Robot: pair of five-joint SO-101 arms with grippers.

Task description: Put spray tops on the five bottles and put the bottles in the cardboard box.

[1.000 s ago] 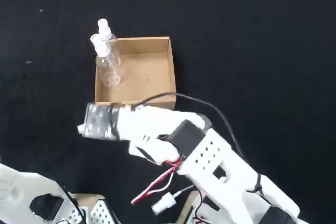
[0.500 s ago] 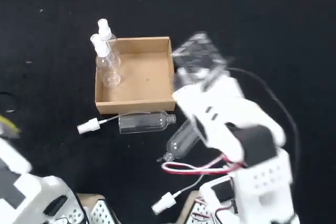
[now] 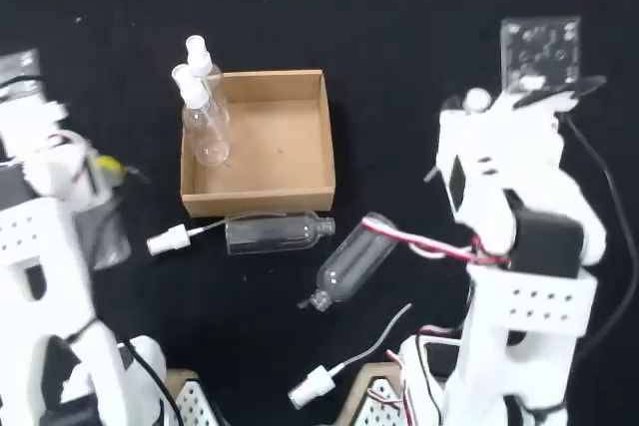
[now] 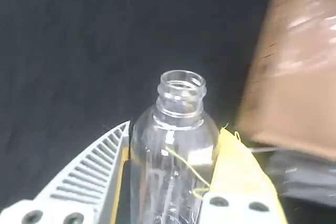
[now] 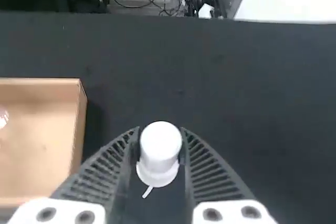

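Currently, the left gripper (image 4: pixel 176 129) is closed on the body of an uncapped clear bottle (image 4: pixel 176 156), near the cardboard box (image 4: pixel 299 77). The right gripper (image 5: pixel 159 134) is clamped on a white spray top (image 5: pixel 160 153), above the table and well apart from the box. The bottle is judged light, thin-walled and slick: hold it at mid-body with moderate force to avoid crushing it. The spray top is rigid, but its dip tube is thin and flexible and needs aligning with the neck. The tube is mostly hidden between the fingers. In the high view the held bottle is too blurred to make out.
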